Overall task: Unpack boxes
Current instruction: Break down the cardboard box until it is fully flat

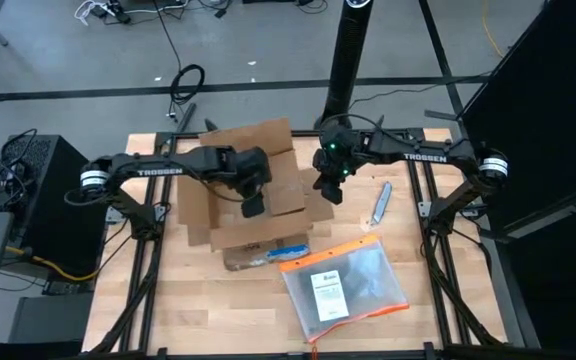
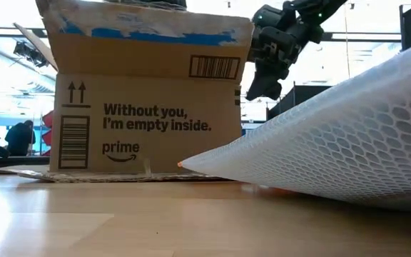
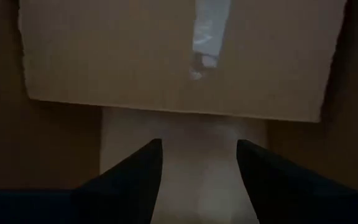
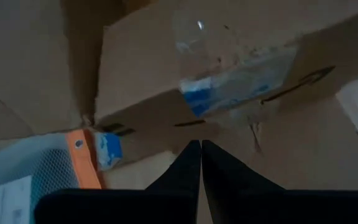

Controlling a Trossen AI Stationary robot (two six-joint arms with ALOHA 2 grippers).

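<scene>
One box (image 1: 238, 190), brown cardboard, flaps open, sits on table (image 1: 198, 310) centre-left, nearer the far edge. Low view: print "Without you, I'm empty inside." on side wall, blue-white tape along top edge.

L gripper (image 1: 253, 205) is over the open box, pointing down into it; fingers (image 3: 135, 180) abt half apart, nothing between them. L wrist view: box interior, inner flap w/ clear tape strip ahead of fingers.

R gripper (image 1: 331, 190) just beside box's right flap, above it, apart from cardboard. Fingers fully closed, tips together, holding nothing.

Count: 1 box, 2 arms, 1 clear pouch (image 1: 346, 285) w/ orange edge lying flat on the near side of box, 1 small grey tool (image 1: 380, 203) on table right of R gripper.
</scene>
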